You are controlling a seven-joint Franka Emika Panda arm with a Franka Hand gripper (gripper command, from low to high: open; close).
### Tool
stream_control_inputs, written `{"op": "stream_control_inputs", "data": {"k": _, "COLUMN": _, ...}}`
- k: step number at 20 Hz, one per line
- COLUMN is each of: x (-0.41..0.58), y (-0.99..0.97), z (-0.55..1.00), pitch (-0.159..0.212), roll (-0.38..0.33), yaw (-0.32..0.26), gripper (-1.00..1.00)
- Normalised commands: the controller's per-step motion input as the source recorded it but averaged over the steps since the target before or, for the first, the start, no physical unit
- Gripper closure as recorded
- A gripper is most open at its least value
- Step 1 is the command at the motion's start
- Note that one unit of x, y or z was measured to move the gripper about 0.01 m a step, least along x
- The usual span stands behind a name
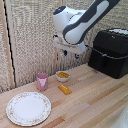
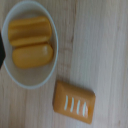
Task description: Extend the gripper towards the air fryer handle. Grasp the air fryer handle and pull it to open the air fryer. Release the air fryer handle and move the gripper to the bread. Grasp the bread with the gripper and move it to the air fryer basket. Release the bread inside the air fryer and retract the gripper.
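Hovering above the wooden table (image 1: 95, 100), the gripper (image 1: 70, 51) hangs from the white arm over the small white bowl (image 1: 63, 76) and the bread (image 1: 65, 89). Its fingers point down, a blue tip showing at each end, but they are too small and blurred to tell how far apart they stand; nothing is seen between them. In the exterior view, the bread lies flat on the table just in front of the bowl, apart from it, slanting toward the exterior view's right. A pink cup (image 1: 42, 80) stands to the exterior view's left of the bowl, and a patterned round plate (image 1: 28, 108) sits nearer the camera at the left. At the far right, the air fryer (image 1: 111, 52) rests on the table, well apart from the bread; its basket (image 1: 106, 62) forms the lower front and appears pushed in.

From the wrist view, the bowl (image 2: 29, 80) holds orange-yellow pieces, and the bread (image 2: 74, 102) lies beside it without touching, an orange-brown block with short white stripes on its upper face. Wood grain fills the rest. No fingers are clear in this view.
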Motion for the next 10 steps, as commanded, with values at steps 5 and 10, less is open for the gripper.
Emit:
{"op": "stream_control_inputs", "data": {"k": 5, "x": 0.203, "y": -0.41, "z": 0.0, "pitch": -0.097, "roll": -0.285, "yaw": -0.067, "gripper": -1.0}}
{"op": "stream_control_inputs", "data": {"k": 10, "x": 0.093, "y": -0.47, "z": -0.08, "pitch": -0.051, "roll": -0.207, "yaw": -0.031, "gripper": -1.0}}
